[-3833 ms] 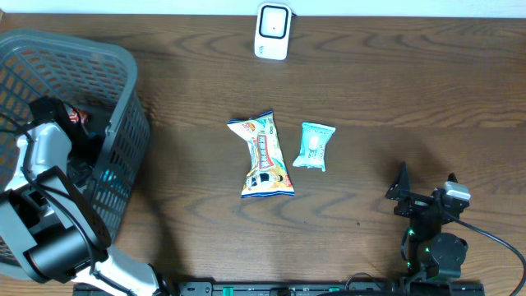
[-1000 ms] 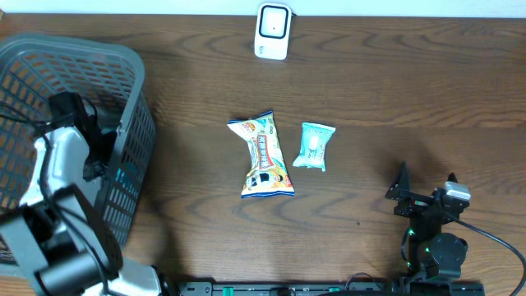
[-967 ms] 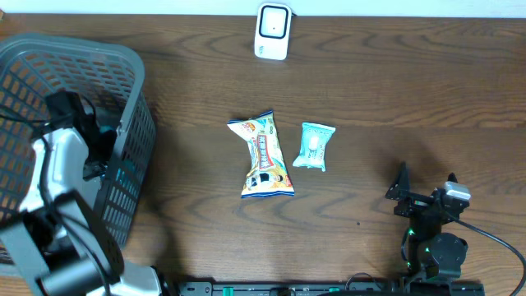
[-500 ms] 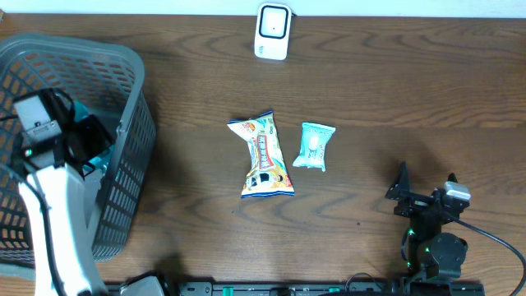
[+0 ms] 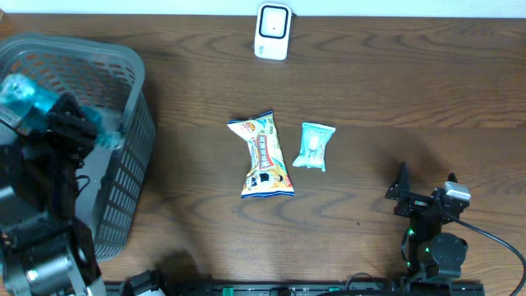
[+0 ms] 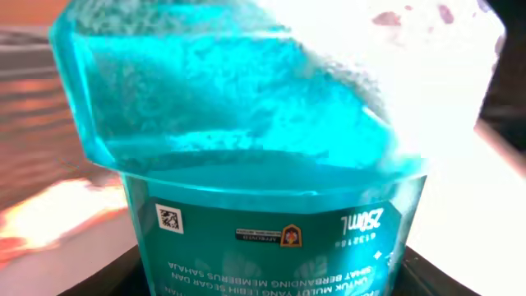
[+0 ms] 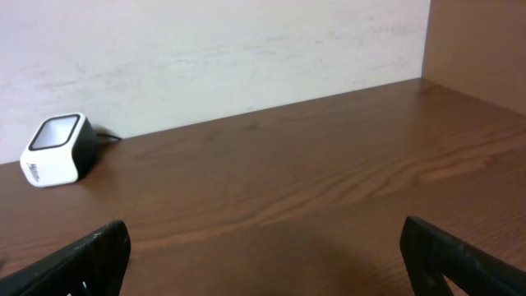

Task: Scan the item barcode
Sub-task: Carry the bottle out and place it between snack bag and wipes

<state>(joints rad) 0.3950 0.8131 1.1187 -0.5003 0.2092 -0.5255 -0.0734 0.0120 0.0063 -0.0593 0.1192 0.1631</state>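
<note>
my left fingers (image 5: pixel 70 123) are gripping a bottle of teal liquid (image 6: pixel 271 164), which fills the space between them with its label upside down to the wrist camera. from overhead it sits above the grey basket (image 5: pixel 136 78). my right fingers (image 7: pixel 460 271) stand wide apart, holding nothing, with the barcode scanner (image 7: pixel 56 150) well ahead and to their left on the counter (image 7: pixel 288 189).

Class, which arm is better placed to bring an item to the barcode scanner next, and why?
Left. The left gripper holds the teal bottle over the basket, ready to carry to the scanner. The right gripper sits open and empty.
</note>
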